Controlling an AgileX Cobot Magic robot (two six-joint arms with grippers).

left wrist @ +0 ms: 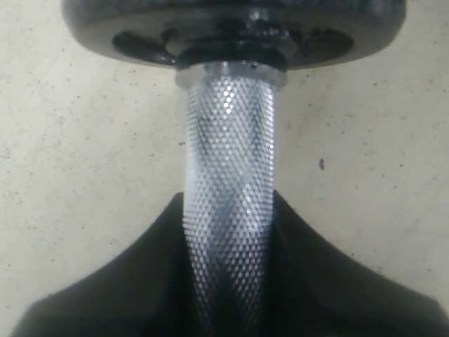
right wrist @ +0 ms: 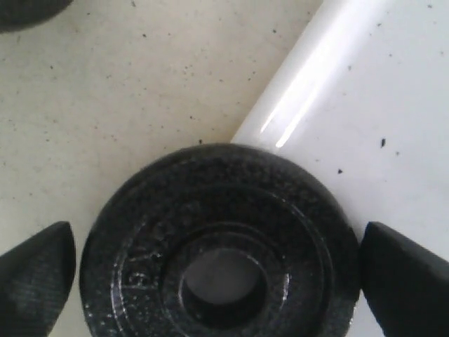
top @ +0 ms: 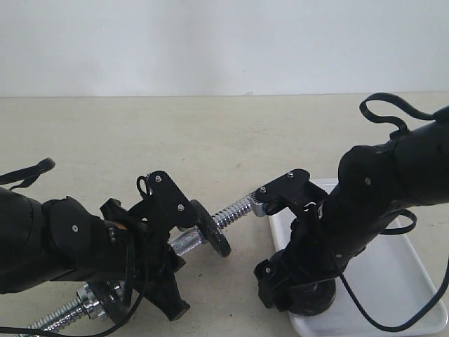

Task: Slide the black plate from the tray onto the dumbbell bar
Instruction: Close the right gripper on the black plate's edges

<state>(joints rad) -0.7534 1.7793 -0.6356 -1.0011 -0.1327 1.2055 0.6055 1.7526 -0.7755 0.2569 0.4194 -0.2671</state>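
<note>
The right gripper (right wrist: 221,270) stands wide open astride the black plate (right wrist: 217,260), which lies flat at the edge of the tray (right wrist: 393,105). Beyond, the left gripper (left wrist: 228,281) clamps the knurled dumbbell bar (left wrist: 228,175), which carries another disc (top: 210,228).

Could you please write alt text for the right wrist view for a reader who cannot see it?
A round matte-black cast weight plate with a central hole lies at the rim of a flat white plastic tray, with the black fingertips of the open right pincer close on either side.
</note>
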